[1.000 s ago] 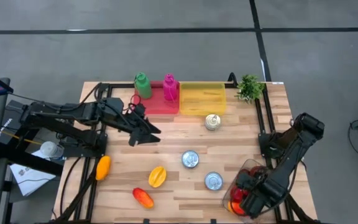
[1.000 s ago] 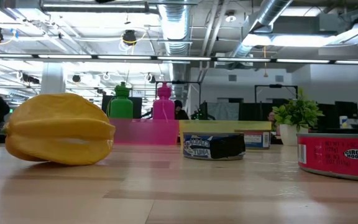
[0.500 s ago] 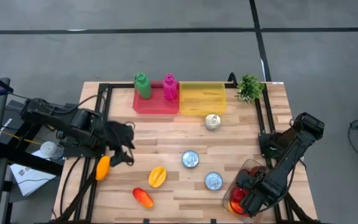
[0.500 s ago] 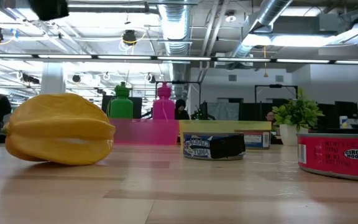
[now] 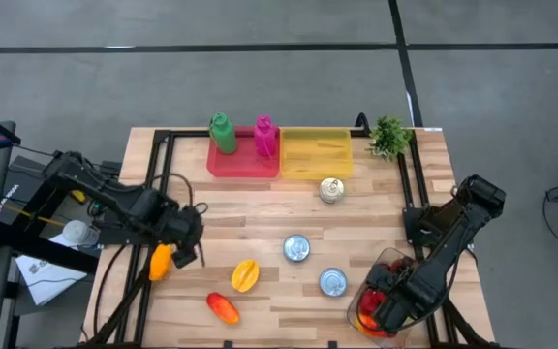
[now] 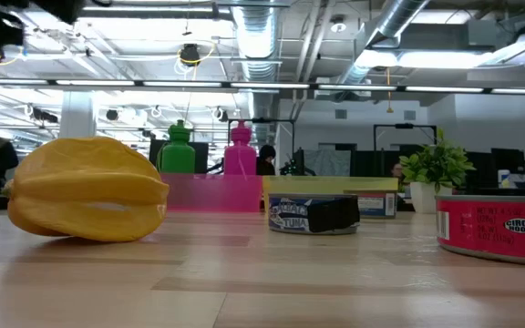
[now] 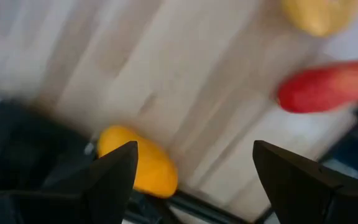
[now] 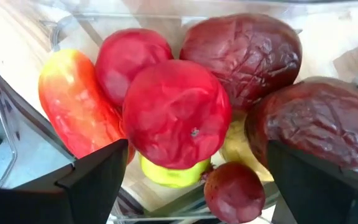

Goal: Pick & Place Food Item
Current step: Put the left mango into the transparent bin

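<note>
Your right gripper (image 5: 387, 312) hangs over the clear container (image 5: 392, 260) at the desk's front right corner, jaws spread wide and empty above the red fruit (image 8: 176, 112) piled inside. Your left gripper (image 5: 188, 244) sits near the left edge, jaws wide open, holding nothing, just beside the orange fruit (image 5: 161, 261).

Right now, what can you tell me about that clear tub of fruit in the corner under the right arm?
The clear container looks like thin see-through plastic, standing at the table's near right corner. It is heaped with fruit: a round red fruit on top, two dark wrinkled purple ones, a red-orange mango-like piece, something yellow-green underneath. The right gripper hangs just above the pile, jaws spread, holding nothing.
</note>
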